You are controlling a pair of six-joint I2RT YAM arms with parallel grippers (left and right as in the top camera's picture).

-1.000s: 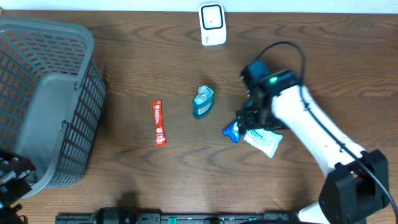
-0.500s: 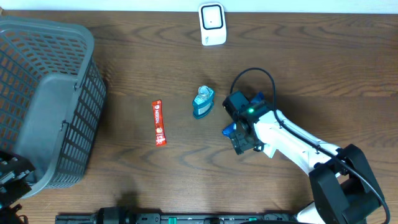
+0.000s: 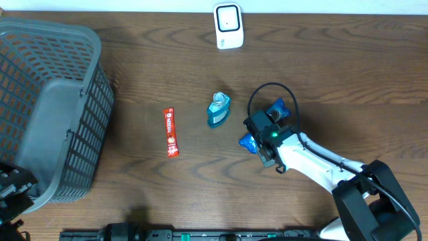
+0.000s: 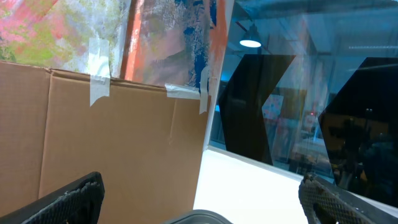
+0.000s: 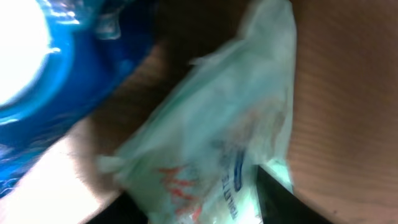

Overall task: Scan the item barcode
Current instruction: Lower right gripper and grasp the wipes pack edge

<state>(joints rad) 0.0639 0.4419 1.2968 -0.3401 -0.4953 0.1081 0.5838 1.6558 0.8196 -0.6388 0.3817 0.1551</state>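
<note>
Near the desk's middle, right of centre, overhead showed my right gripper (image 3: 269, 142) low beside the blue packet (image 3: 250, 141). Left wrist: my left gripper (image 4: 202, 202) gaped, empty. Right wrist: the white pouch (image 5: 217, 137) lay between my fingers (image 5: 277, 196); whether they held it I could not tell. I judged an edge pinch best, barcode unhidden.

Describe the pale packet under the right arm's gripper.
The pale packet is a crinkly, greenish-white plastic pouch with blurred red and blue print. It lies on the brown wooden table, slanting across the wrist view, next to a shiny blue wrapper. The right gripper has a dark finger at each side of its lower end; whether they pinch it is unclear.
</note>
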